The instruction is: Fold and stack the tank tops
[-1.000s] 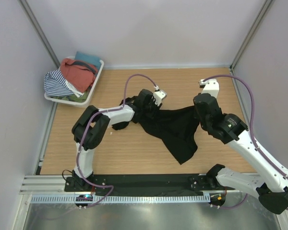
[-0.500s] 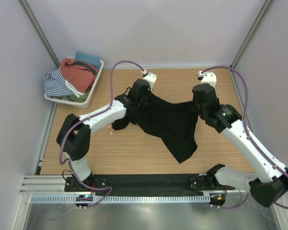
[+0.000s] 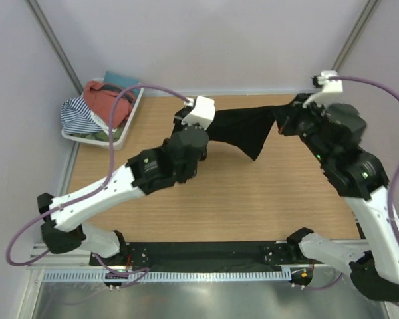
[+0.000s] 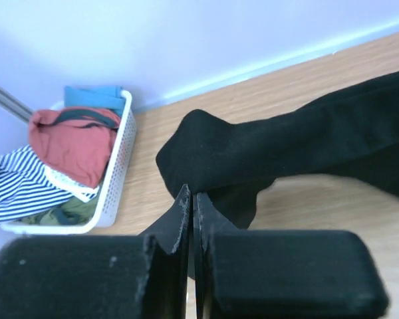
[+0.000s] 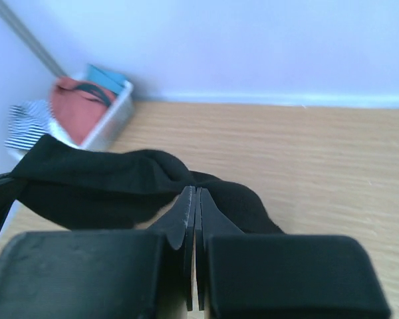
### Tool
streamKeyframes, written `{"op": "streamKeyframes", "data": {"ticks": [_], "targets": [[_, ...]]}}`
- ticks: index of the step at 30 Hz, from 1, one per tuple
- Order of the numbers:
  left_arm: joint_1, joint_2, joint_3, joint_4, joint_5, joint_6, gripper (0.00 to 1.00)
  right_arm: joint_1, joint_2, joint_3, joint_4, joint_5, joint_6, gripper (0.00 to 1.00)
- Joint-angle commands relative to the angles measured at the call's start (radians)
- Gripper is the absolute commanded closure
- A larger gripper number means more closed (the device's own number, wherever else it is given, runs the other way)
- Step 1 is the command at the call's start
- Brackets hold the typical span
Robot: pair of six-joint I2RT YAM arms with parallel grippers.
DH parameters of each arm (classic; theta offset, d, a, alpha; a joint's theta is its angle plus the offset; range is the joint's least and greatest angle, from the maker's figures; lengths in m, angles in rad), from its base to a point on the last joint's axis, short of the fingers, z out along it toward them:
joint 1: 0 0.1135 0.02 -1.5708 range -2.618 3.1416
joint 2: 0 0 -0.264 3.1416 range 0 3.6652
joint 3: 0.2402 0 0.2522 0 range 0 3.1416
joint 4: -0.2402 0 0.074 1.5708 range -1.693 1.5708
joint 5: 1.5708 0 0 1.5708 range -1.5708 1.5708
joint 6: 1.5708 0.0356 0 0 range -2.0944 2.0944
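Left wrist view: black top runs off the right edge. Right wrist view: basket blurred, its contents indistinct; black top cut at left.

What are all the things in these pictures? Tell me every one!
black tank top: 1, black, stretched between both pincers over the far side of the table
rust-red top: 1, rust-red with dark edging, on top of the pile in the basket
striped cloth: 1, navy and white, hanging over the basket's left edge
teal cloth: 1, teal, at the back of the basket
green cloth: 1, green, low in the basket
basket: 1, white, far left corner of the table
table: 1, light wood
cables: 2, purple, one looping off each arm
arms: 2, white and black
left pincer: 1, black, shut on the black tank top
right pincer: 1, black, shut on the black tank top
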Motion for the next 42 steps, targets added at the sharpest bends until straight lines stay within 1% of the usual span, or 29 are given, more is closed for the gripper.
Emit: {"op": "streamKeyframes", "data": {"ticks": [1,3,4,6,7,10,12,13,14,15,16,17,18,19,20,21,22,23,24,25,26,27,28,29,31,33,36,38,42], "targets": [[-0.223,-0.100,0.050,-0.051,-0.397,0.081,1.00,-0.001,-0.140,-0.003,-0.006,-0.152,-0.024,0.99],[-0.319,-0.097,0.048,-0.033,-0.537,0.128,1.00,-0.001,-0.232,-0.032,-0.041,-0.171,-0.016,0.99],[-0.405,-0.092,0.048,0.010,-0.662,0.204,1.00,-0.002,-0.258,-0.036,-0.057,-0.177,-0.012,0.99],[-0.471,-0.072,0.060,0.046,-0.740,0.261,1.00,-0.001,-0.324,-0.036,-0.103,-0.200,0.005,0.99],[-0.523,-0.078,0.056,0.088,-0.740,0.298,1.00,-0.001,-0.336,-0.030,-0.124,-0.201,0.011,0.99],[-0.580,-0.127,-0.006,0.301,-0.733,0.391,1.00,-0.001,-0.336,0.029,-0.209,-0.177,0.017,0.99],[-0.580,-0.152,-0.038,0.316,-0.690,0.379,1.00,-0.001,-0.316,0.065,-0.250,-0.122,0.017,0.99],[-0.568,-0.168,-0.062,0.357,-0.659,0.378,1.00,-0.001,-0.283,0.073,-0.264,-0.096,0.010,0.99],[-0.556,-0.210,-0.091,0.387,-0.594,0.358,1.00,-0.001,-0.257,0.075,-0.278,-0.070,0.005,0.99],[-0.518,-0.228,-0.145,0.400,-0.564,0.326,1.00,-0.002,-0.234,0.057,-0.275,-0.029,0.000,0.99],[-0.489,-0.245,-0.168,0.368,-0.524,0.282,1.00,-0.002,-0.186,0.035,-0.264,-0.010,-0.001,0.99],[-0.453,-0.274,-0.183,0.296,-0.481,0.085,1.00,-0.002,-0.163,0.012,-0.232,0.012,0.003,0.99],[-0.330,-0.278,-0.175,0.176,-0.306,-0.062,1.00,-0.001,-0.145,-0.043,-0.208,0.039,0.010,0.99],[-0.236,-0.275,-0.164,-0.065,-0.177,-0.192,1.00,-0.001,-0.107,-0.074,-0.177,0.059,0.023,0.99],[-0.144,-0.258,-0.173,-0.098,-0.056,-0.285,1.00,-0.002,-0.088,-0.101,-0.117,0.078,0.031,0.99],[-0.031,-0.244,-0.237,-0.051,0.109,-0.333,1.00,-0.001,-0.065,-0.144,-0.086,0.113,0.039,0.99],[0.002,-0.226,-0.269,-0.016,0.151,-0.337,1.00,-0.004,-0.044,-0.160,-0.060,0.124,0.045,0.99],[0.031,-0.172,-0.289,0.007,0.197,-0.348,1.00,-0.008,0.010,-0.171,-0.008,0.125,0.056,0.99],[0.092,-0.141,-0.305,0.033,0.240,-0.377,1.00,-0.030,0.039,-0.183,0.016,0.115,0.057,0.99],[0.125,-0.112,-0.308,0.047,0.351,-0.389,1.00,-0.042,0.070,-0.188,0.043,0.083,0.060,0.99],[0.156,-0.047,-0.305,0.055,0.401,-0.403,1.00,-0.059,0.142,-0.191,0.088,0.063,0.069,0.99],[0.198,-0.019,-0.302,0.072,0.437,-0.423,1.00,-0.076,0.174,-0.192,0.113,0.046,0.072,0.99],[0.213,0.012,-0.300,0.084,0.492,-0.430,1.00,-0.114,0.214,-0.194,0.133,0.017,0.077,0.99],[0.225,0.037,-0.297,0.093,0.505,-0.435,1.00,-0.132,0.269,-0.200,0.174,0.000,0.088,0.99],[0.239,0.097,-0.294,0.118,0.510,-0.443,1.00,-0.189,0.322,-0.211,0.224,-0.037,0.102,0.99],[0.254,0.142,-0.276,0.125,0.534,-0.447,1.00,-0.214,0.377,-0.212,0.260,-0.063,0.108,0.99],[0.265,0.175,-0.245,0.125,0.562,-0.444,0.98,-0.226,0.400,-0.226,0.299,-0.082,0.080,0.99],[0.266,0.202,-0.222,0.122,0.568,-0.435,0.94,-0.226,0.395,-0.250,0.328,-0.088,0.069,0.99],[0.286,0.233,-0.194,0.125,0.574,-0.432,0.90,-0.226,0.388,-0.272,0.343,-0.070,0.062,0.99]]}}
